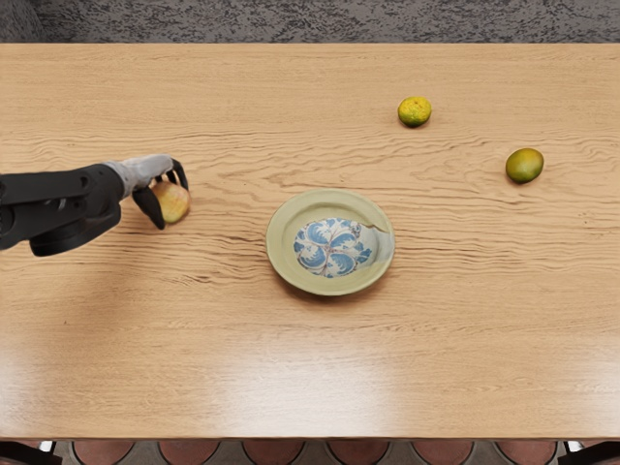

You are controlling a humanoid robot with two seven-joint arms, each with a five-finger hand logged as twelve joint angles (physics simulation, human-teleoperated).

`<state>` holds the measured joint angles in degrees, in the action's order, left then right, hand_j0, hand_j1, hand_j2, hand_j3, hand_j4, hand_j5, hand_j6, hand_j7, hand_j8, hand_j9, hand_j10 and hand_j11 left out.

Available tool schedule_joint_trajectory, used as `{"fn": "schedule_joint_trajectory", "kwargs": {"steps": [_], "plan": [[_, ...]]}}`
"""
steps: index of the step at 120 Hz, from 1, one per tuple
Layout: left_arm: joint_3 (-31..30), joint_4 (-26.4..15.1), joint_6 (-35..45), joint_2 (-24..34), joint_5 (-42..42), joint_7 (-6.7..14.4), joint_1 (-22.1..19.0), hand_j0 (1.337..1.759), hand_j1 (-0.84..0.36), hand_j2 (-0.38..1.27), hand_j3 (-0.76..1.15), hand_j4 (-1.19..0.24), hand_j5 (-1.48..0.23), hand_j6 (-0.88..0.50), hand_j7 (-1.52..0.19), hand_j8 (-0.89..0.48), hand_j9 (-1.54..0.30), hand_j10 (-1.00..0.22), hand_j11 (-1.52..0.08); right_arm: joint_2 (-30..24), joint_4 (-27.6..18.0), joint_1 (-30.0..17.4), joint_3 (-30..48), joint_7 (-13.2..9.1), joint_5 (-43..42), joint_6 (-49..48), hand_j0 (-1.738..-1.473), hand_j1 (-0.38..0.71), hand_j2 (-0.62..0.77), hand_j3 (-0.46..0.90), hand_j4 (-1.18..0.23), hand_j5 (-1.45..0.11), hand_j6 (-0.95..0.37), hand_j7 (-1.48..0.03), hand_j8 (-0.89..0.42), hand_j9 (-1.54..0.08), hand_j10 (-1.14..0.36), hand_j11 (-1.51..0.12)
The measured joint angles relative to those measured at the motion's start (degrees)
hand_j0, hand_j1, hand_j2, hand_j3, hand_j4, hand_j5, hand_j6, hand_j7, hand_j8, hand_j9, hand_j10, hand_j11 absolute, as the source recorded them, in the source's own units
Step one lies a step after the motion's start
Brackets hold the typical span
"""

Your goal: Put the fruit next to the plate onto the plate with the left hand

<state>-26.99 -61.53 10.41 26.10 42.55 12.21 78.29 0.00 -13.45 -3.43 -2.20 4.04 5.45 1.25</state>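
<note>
You see a wooden table (310,368) carrying a green-rimmed plate (283,242) near its centre. From the plate, locate a yellow-orange fruit (175,203) at 9 o'clock, a yellow-green fruit (415,110) at 1 o'clock and a green-yellow fruit (524,165) at 2 o'clock, all apart from it.

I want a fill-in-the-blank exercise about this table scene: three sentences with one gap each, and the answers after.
1. The left hand grips a fruit lying to the ____ of the plate.
2. The number of fruits on the plate is ____.
3. Farther right on the table lie ____ more fruits, a yellow fruit and a green fruit.
Answers: left; zero; two.
</note>
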Motion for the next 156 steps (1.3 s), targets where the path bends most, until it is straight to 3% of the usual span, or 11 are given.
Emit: {"fn": "schedule_joint_trajectory", "kwargs": {"steps": [37, 58, 66, 79, 101, 115, 156], "plan": [[0.0, -2.4, -0.3, -1.6, -1.8, 0.1, 4.6, 1.651, -0.24, 0.30, 0.00, -0.40, -0.95, -0.29, -0.97, -0.34, -1.00, -0.73, -1.01, 0.0, 0.0, 0.0, 0.0, 0.0, 0.0, 0.0, -1.658, -0.31, -0.01, 0.00, -0.03, -0.04, -0.03, -0.04, -0.03, -0.04, -0.03, -0.04], [0.0, -2.7, -0.4, -3.1, -2.0, 1.2, 7.3, 1.651, -0.18, 0.25, 0.00, -0.45, -0.98, -0.31, -0.98, -0.36, -1.01, -0.73, -1.01, 0.0, 0.0, 0.0, 0.0, 0.0, 0.0, 0.0, -1.658, -0.31, -0.01, 0.00, -0.03, -0.04, -0.03, -0.04, -0.03, -0.04, -0.03, -0.04], [0.1, -2.8, -0.3, -3.9, -2.0, 1.6, 8.6, 1.652, -0.20, 0.37, 0.00, -0.52, -0.99, -0.34, -0.97, -0.38, -1.00, -0.74, -1.01, 0.0, 0.0, 0.0, 0.0, 0.0, 0.0, 0.0, -1.658, -0.31, -0.01, 0.00, -0.03, -0.04, -0.03, -0.04, -0.03, -0.04, -0.03, -0.04], [0.2, -2.8, -0.4, -5.5, -2.4, 2.3, 9.8, 1.651, -0.16, 0.26, 0.00, -0.56, -1.01, -0.35, -0.98, -0.40, -1.01, -0.74, -1.01, 0.0, 0.0, 0.0, 0.0, 0.0, 0.0, 0.0, -1.658, -0.31, -0.01, 0.00, -0.03, -0.04, -0.03, -0.04, -0.03, -0.04, -0.03, -0.04], [0.4, -3.2, -0.4, -8.3, -3.3, 2.6, 11.8, 1.653, -0.22, 0.46, 0.00, -0.61, -1.03, -0.36, -0.99, -0.40, -1.00, -0.74, -1.00, 0.0, 0.0, 0.0, 0.0, 0.0, 0.0, 0.0, -1.658, -0.31, -0.01, 0.00, -0.03, -0.04, -0.03, -0.04, -0.03, -0.04, -0.03, -0.04], [0.7, -4.3, -0.4, -10.4, -4.0, 3.2, 13.1, 1.653, -0.21, 0.44, 0.00, -0.63, -1.04, -0.36, -0.99, -0.41, -1.00, -0.74, -1.00, 0.0, 0.0, 0.0, 0.0, 0.0, 0.0, 0.0, -1.658, -0.31, -0.01, 0.00, -0.03, -0.04, -0.03, -0.04, -0.03, -0.04, -0.03, -0.04], [1.9, -8.1, 0.0, -16.0, -6.1, 5.7, 15.8, 1.656, -0.33, 0.72, 0.00, -0.69, -1.06, -0.41, -1.01, -0.40, -0.99, -0.75, -0.99, 0.0, 0.0, 0.0, 0.0, 0.0, 0.0, 0.0, -1.658, -0.31, -0.01, 0.00, -0.03, -0.04, -0.03, -0.04, -0.03, -0.04, -0.03, -0.04]]}}
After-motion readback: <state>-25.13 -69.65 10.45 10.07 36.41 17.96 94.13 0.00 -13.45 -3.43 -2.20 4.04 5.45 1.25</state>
